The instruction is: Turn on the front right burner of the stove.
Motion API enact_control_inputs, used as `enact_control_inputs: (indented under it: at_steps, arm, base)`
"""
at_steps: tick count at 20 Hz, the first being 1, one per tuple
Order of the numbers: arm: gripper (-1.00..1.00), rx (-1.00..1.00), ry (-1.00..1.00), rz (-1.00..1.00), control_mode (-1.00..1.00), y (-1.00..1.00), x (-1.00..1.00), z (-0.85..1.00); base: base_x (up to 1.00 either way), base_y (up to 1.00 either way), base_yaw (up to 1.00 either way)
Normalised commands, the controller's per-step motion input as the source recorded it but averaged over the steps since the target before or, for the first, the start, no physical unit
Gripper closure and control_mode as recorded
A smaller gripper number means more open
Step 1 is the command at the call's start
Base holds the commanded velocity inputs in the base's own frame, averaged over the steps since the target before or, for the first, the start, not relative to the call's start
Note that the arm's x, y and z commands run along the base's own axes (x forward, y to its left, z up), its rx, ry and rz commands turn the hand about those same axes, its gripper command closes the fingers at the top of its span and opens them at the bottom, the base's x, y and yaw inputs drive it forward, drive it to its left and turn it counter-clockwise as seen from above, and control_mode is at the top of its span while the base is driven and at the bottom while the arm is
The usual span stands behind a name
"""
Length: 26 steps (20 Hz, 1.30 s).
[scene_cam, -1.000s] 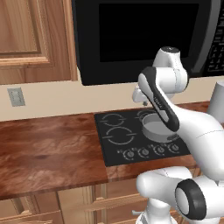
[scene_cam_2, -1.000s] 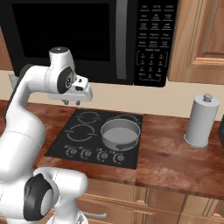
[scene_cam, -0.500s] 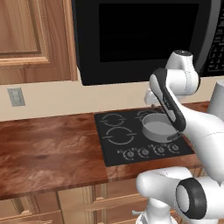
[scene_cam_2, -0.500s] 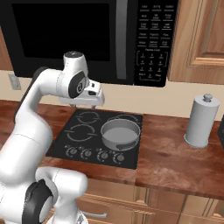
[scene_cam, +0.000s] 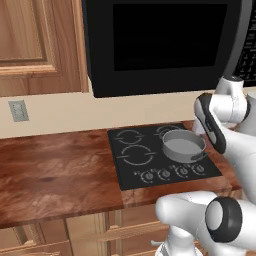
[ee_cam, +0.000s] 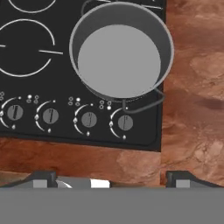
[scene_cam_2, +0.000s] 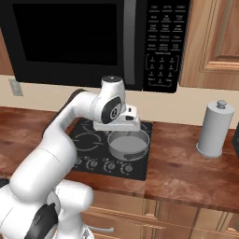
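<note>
The stove (ee_cam: pixel 57 74) is a black glass panel set in the wood counter, also seen as the stove (scene_cam: pixel 127 170) and the stove (scene_cam_2: pixel 140 168). A grey pot (ee_cam: pixel 120 54) stands on its front right burner and hides nearly all of that ring. Four round knobs run along the front edge; the rightmost knob (ee_cam: pixel 125 123) sits just below the pot's wire handle. My gripper (ee_cam: pixel 111 179) hangs above the stove's front edge, open, with nothing between its fingers. From the right base camera the gripper (scene_cam_2: pixel 117 128) hovers over the pot (scene_cam_2: pixel 128 142).
A large black microwave (scene_cam: pixel 165 45) hangs low over the cooktop. A grey cylinder canister (scene_cam_2: pixel 214 128) stands on the counter to the right. Bare wooden counter (scene_cam: pixel 55 170) stretches to the left, with a wall outlet (scene_cam: pixel 18 111) above it.
The arm has swung to the right across the stove, and the hand has come from above the left burners to above the pot. The pot and knobs look unchanged.
</note>
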Motion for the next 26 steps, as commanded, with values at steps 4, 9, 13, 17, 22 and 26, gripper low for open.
enact_control_inputs:
  at_steps: [4,9,13,17,22,26]
  arm:
    - [-1.00,-0.14,0.00,0.05,-1.00,-0.91,0.00,-0.95]
    - [-1.00,-0.03,-0.09,0.08,-1.00,-0.32,-0.04,-0.62]
    - [-1.00,0.00,-0.10,0.00,-1.00,0.01,0.00,-0.52]
    - [-1.00,0.04,-0.02,0.00,-1.00,0.09,0.07,-0.39]
    - [-1.00,0.00,0.05,0.00,-1.00,0.06,0.11,-0.18]
    - [-1.00,0.00,0.15,0.00,-1.00,0.00,0.07,-0.01]
  base:
    - [0.00,0.00,0.00]
    - [0.00,0.00,0.00]
    - [0.00,0.00,0.00]
    - [0.00,0.00,0.00]
    - [0.00,0.00,0.00]
    - [0.00,0.00,0.00]
